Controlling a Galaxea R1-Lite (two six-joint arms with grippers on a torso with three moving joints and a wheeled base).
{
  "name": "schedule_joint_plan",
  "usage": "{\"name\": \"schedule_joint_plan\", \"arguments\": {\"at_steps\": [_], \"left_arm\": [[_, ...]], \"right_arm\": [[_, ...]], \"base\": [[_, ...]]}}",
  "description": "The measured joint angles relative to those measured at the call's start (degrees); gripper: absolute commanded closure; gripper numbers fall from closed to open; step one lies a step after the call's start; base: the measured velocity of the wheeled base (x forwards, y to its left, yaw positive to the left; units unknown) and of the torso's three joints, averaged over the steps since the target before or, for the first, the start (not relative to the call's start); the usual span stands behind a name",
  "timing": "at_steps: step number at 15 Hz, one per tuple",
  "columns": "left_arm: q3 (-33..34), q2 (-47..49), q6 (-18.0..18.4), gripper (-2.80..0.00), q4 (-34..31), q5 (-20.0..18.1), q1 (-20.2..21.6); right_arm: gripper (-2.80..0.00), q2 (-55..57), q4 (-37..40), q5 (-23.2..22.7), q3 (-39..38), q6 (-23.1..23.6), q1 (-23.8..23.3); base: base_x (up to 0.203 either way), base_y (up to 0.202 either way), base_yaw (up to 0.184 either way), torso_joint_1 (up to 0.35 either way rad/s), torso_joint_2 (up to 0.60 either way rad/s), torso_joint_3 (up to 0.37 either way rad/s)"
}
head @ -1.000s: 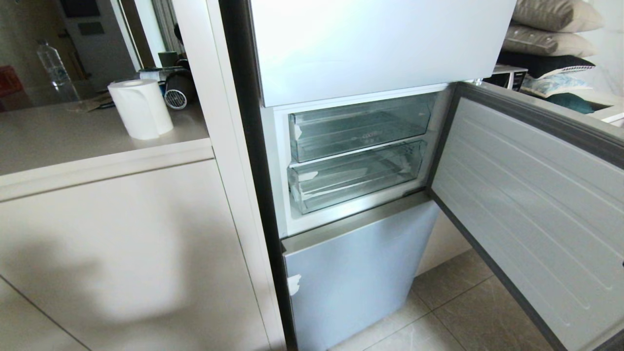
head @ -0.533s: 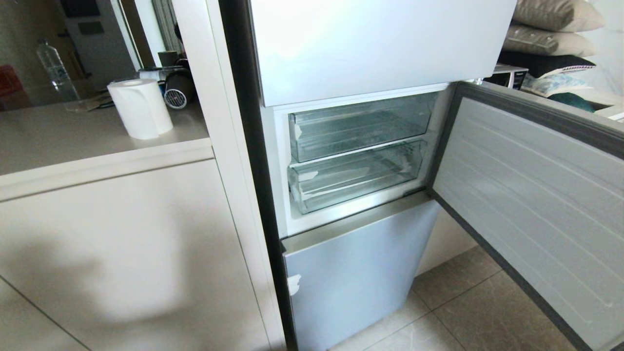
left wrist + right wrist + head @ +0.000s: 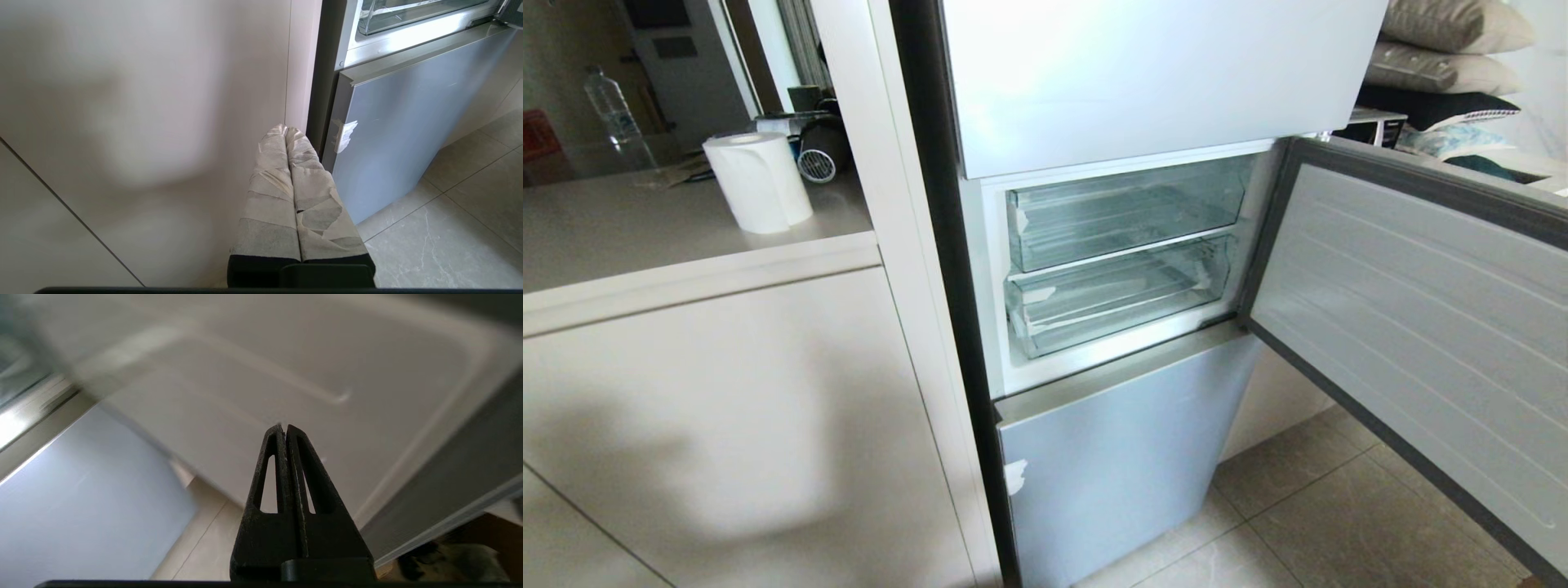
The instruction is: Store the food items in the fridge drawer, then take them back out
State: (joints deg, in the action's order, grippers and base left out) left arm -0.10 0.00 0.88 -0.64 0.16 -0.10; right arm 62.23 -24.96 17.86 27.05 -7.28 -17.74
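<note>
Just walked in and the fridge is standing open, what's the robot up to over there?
Nothing is being held right now. The fridge's middle door is swung wide open to the right, showing two clear drawers, the upper drawer and the lower drawer, both pushed in; no food shows in them. The right gripper, jaws shut and empty, is close to the inner face of that door. The left gripper hangs shut and idle beside the lower blue-grey door. No food item is in view yet.

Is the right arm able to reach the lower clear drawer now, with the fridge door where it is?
Probably yes. The middle door is swung wide, so the lower clear drawer has nothing before its front. The right gripper, fingers shut, is close to the door's inner panel.
</note>
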Motion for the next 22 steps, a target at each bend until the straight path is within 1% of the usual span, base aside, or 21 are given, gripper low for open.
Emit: {"name": "schedule_joint_plan", "arguments": {"at_steps": [6, 10, 12, 17, 21, 22], "left_arm": [[0.0, 0.0, 0.0, 0.0, 0.0, 0.0, 0.0], [0.0, 0.0, 0.0, 0.0, -0.02, 0.0, 0.0], [0.0, 0.0, 0.0, 0.0, -0.02, 0.0, 0.0], [0.0, 0.0, 0.02, 0.0, 0.0, 0.0, 0.0], [0.0, 0.0, 0.0, 0.0, 0.0, 0.0, 0.0], [0.0, 0.0, 0.0, 0.0, 0.0, 0.0, 0.0]], "right_arm": [[0.0, 8.1, -11.19, -0.15, 0.53, 0.26, -7.35], [0.0, 9.32, -11.69, -0.57, -0.96, 0.16, -7.9], [0.0, 7.89, -12.11, -2.31, -3.35, 1.0, -7.69], [0.0, 2.21, -12.22, -10.43, -10.87, 1.68, -7.11], [0.0, -6.88, -11.72, -23.6, -20.44, 2.11, -4.97], [0.0, -9.5, -11.24, -25.63, -22.89, 2.91, -4.61]], "base": [[0.0, 0.0, 0.0, 0.0, 0.0, 0.0], [0.0, 0.0, 0.0, 0.0, 0.0, 0.0], [0.0, 0.0, 0.0, 0.0, 0.0, 0.0], [0.0, 0.0, 0.0, 0.0, 0.0, 0.0], [0.0, 0.0, 0.0, 0.0, 0.0, 0.0], [0.0, 0.0, 0.0, 0.0, 0.0, 0.0]]}}
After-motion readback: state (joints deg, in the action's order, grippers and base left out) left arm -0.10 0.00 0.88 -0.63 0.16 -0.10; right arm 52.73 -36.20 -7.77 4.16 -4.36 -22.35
